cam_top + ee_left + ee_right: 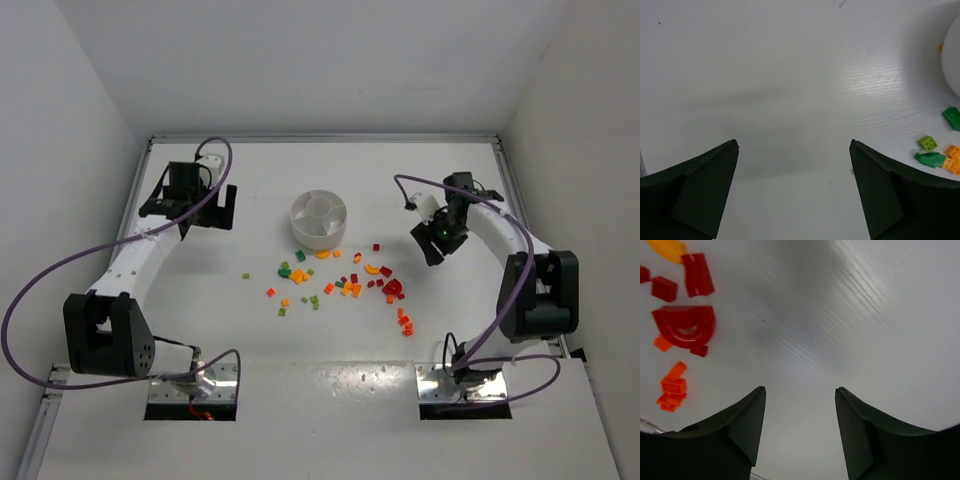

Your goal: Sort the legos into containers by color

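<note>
The legos (pixel 340 285) lie scattered on the white table in front of the round white dish (pixel 319 220) with its containers; they are tiny red, orange and green bricks. My left gripper (pixel 208 218) hovers left of the dish, open and holding nothing (pixel 793 144). In its wrist view a few green legos (pixel 928 143) and an orange one (pixel 954 152) sit at the right, by the dish wall (pixel 954 60). My right gripper (pixel 432 252) hangs right of the pile, open with bare table between its fingers (pixel 800 389). A red curved lego (pixel 685 327) and orange bricks (pixel 672 387) lie to its left.
White walls close the table in on the left, back and right. Purple cables loop from both arms. The two arm bases (pixel 190 385) stand at the near edge.
</note>
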`<action>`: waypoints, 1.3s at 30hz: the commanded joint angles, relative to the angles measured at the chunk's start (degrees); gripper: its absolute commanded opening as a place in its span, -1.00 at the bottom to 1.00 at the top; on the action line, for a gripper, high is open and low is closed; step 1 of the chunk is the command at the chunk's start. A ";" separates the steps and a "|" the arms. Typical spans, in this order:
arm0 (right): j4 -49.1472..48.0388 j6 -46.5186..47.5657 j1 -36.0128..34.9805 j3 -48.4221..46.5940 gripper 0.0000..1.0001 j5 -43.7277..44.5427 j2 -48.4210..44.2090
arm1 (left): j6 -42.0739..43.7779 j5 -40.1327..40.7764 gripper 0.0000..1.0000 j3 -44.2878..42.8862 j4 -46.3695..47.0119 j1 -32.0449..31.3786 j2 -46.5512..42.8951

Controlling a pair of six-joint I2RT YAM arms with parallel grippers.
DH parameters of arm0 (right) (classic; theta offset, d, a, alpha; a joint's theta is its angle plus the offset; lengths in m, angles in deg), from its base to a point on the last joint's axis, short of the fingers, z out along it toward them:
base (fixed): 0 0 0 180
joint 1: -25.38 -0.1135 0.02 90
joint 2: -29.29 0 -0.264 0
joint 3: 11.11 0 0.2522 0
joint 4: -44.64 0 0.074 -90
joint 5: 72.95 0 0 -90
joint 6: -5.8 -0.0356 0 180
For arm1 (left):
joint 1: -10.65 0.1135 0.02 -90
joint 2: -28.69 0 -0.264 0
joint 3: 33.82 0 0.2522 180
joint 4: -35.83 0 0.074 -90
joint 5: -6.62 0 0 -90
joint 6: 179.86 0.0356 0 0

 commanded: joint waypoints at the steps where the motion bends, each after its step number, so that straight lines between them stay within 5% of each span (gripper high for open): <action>1: 4.69 -1.37 -2.72 -5.17 0.16 -7.67 1.93 | 0.48 -2.33 0.99 0.10 -0.53 -0.47 -2.19; 6: 5.85 -1.90 -7.10 -5.80 0.39 -12.24 3.78 | 1.01 -2.33 0.99 0.10 -1.06 -0.47 -1.67; 7: 4.46 -2.42 -7.81 -5.19 0.71 -12.25 3.78 | 1.01 -2.33 0.99 0.10 -1.06 -0.47 -1.67; 9: 3.22 -3.03 -9.66 -4.66 0.83 -10.68 4.57 | 1.01 -2.86 0.99 -0.42 -1.06 -0.47 -1.06; 20: -5.83 -9.72 -15.73 -4.04 0.33 -2.59 9.14 | 1.01 -3.39 0.99 -2.44 -1.59 -0.47 1.67; 39: -8.73 -11.92 -19.24 -2.28 0.21 -2.05 15.12 | 1.01 -2.77 0.99 -2.44 -1.59 -0.47 2.73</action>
